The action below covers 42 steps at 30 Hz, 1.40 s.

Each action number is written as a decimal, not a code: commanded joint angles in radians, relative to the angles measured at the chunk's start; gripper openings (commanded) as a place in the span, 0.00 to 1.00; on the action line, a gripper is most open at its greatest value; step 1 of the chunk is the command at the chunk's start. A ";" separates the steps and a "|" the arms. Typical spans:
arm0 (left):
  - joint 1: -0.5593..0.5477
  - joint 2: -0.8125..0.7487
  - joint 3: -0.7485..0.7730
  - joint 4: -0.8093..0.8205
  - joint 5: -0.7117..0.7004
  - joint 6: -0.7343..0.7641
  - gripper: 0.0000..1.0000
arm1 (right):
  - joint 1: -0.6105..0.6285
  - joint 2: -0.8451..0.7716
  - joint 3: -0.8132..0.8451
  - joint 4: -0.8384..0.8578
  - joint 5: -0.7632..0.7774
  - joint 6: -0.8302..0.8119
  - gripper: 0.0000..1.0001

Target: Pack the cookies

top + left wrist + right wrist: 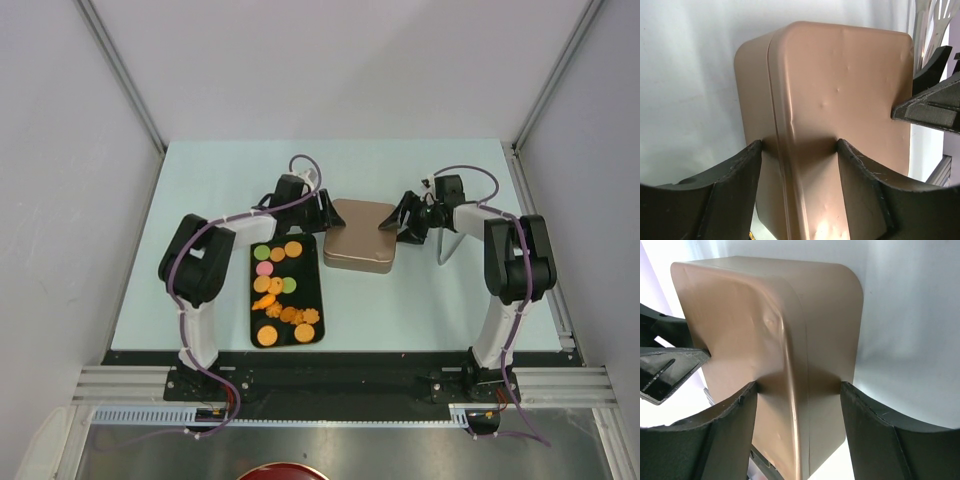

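Note:
The cookies (283,292), mostly round orange discs with a few green and one pink, lie on a black tray (312,262) left of centre. A rose-gold tin (362,236) with its lid on stands beside the tray. My left gripper (322,215) grips the tin's left end; in the left wrist view (799,145) its fingers press on either side of the tin (850,90). My right gripper (400,222) grips the right end; its wrist view (799,385) shows the same hold on the tin (750,325).
A pale slotted object (447,245) stands just right of my right gripper and shows at the top right of the left wrist view (932,20). Enclosure walls bound the pale green table (420,310) on three sides.

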 commanded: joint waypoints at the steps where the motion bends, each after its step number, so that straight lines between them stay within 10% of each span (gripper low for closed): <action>1: -0.079 0.057 -0.101 -0.271 0.065 0.060 0.62 | 0.006 0.110 0.009 -0.041 0.202 -0.024 0.54; 10: -0.111 0.007 -0.174 -0.231 0.151 0.058 0.54 | 0.010 0.109 0.014 -0.062 0.190 -0.030 0.68; 20: -0.142 0.075 -0.203 -0.166 0.161 0.054 0.00 | 0.009 0.140 0.012 -0.065 0.193 -0.039 0.64; 42: -0.171 0.125 -0.203 -0.096 0.075 0.032 0.00 | 0.023 0.107 0.052 -0.085 0.291 -0.065 0.28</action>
